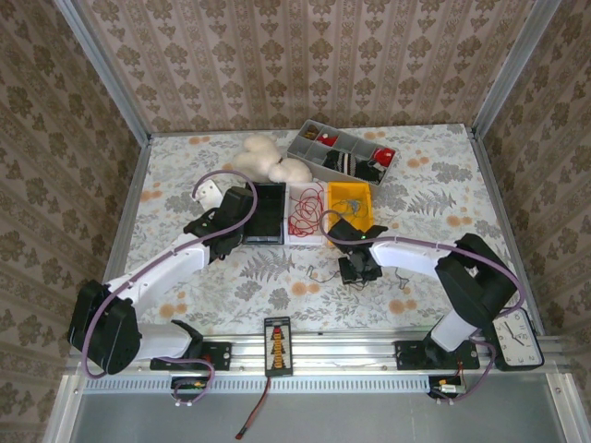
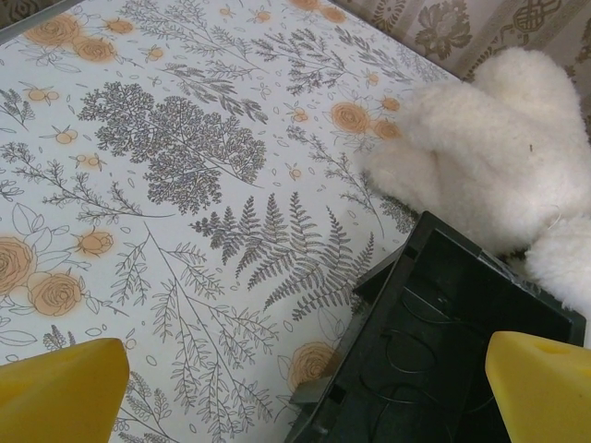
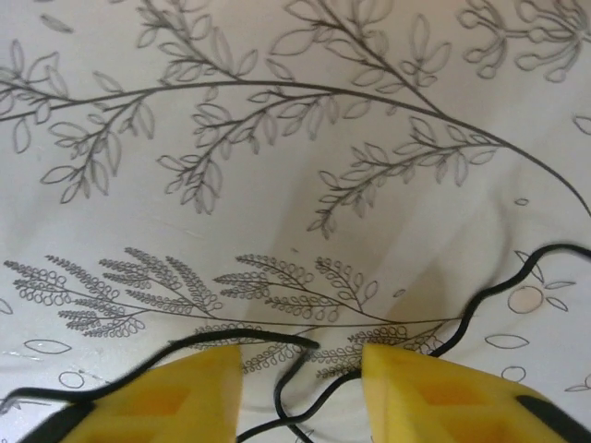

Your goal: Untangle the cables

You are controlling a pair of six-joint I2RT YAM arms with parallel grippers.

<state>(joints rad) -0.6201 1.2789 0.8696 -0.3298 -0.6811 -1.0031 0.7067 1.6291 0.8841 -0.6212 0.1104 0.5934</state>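
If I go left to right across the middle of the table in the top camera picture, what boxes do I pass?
black tray → white tray holding the red cable → yellow bin

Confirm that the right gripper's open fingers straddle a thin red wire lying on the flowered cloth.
Wrong in one respect: the wire is black, not red. The right wrist view shows the right gripper open, its fingers either side of a thin black wire lying on the flowered cloth.
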